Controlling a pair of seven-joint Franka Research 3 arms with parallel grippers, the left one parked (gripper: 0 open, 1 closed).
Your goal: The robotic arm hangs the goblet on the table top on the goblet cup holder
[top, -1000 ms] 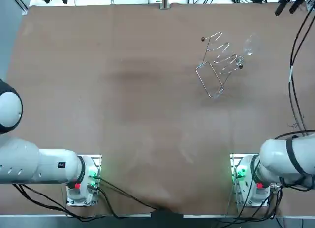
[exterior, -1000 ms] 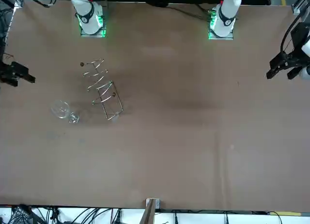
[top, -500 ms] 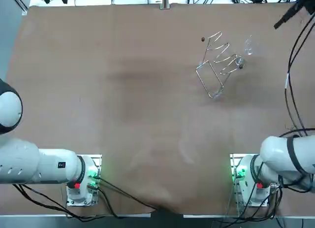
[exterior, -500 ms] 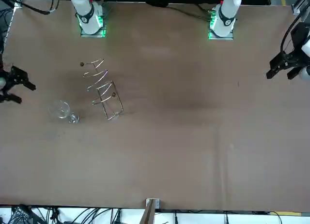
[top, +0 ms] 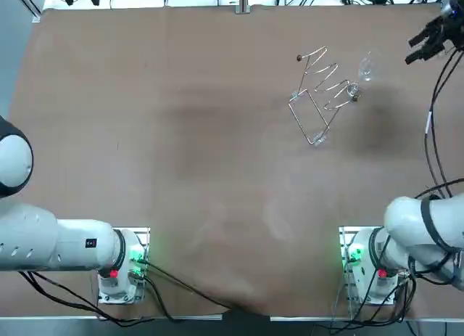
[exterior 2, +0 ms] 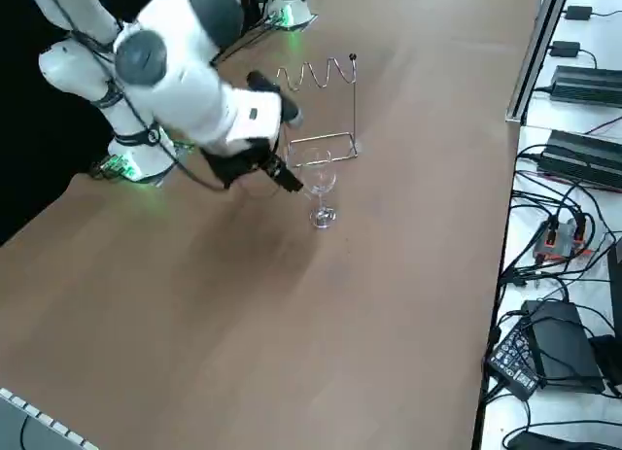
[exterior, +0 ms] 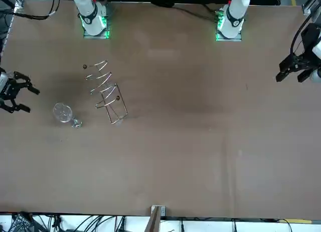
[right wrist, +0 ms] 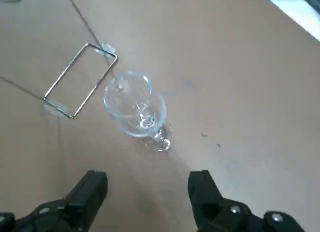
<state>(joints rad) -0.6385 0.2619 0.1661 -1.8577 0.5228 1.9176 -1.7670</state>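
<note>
- Goblet [exterior 2: 319,183] stood upright on its foot on the table [top: 181,133], ahead of the fingertips and roughly in line with the gap between them, not touching either finger.
- Goblet position was unchanged from the frames half a second and one second earlier.
- Right gripper [right wrist: 147,184] hovered above the table short of the goblet, with both fingers [right wrist: 92,189] spread wide apart and nothing held between them.
- Compared with half a second earlier, the right gripper [top: 429,42] had moved slightly toward the goblet [top: 367,66]; in the front view the gripper [exterior: 15,90] had shifted slightly closer to the glass [exterior: 64,113].
- Goblet cup holder [right wrist: 80,79], a wire rack, stood beyond the goblet [right wrist: 137,109] as seen from the fingers; its rectangular base frame lay just beside the bowl.
- Holder [top: 319,96] position was unchanged across all frames, and no glass hung on it.
</note>
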